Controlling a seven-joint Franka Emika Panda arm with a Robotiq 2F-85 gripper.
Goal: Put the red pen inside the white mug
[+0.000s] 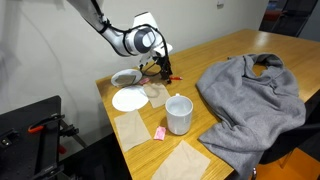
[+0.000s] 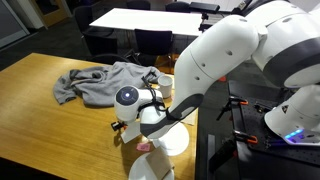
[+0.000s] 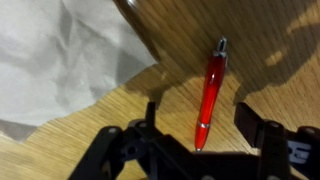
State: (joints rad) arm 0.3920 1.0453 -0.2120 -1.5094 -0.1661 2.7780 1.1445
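Left of your open claw point(image 3: 198, 130) lies a paper napkin point(image 3: 60, 60). The red pen point(image 3: 210, 90) rests on the table point(image 3: 260, 40), seemingly with only its lower end between the jaws. Pinch there and it may swing and miss the white mug point(image 1: 179, 113), which stands well apart.

Red pen point(image 3: 208, 95): thin, straight, bright red barrel w/ a dark silvery end at the top of wrist view. Lies flat on wood table point(image 3: 270, 60), nearly vertical in frame, slight tilt, upper end leaning right. Not in the mug.

White mug point(image 1: 179, 114): plain white cyl., upright, mouth open upward. Stands on same table nr its front edge in an exterior view. Handle partly shows behind the rim. Pen & mug apart.
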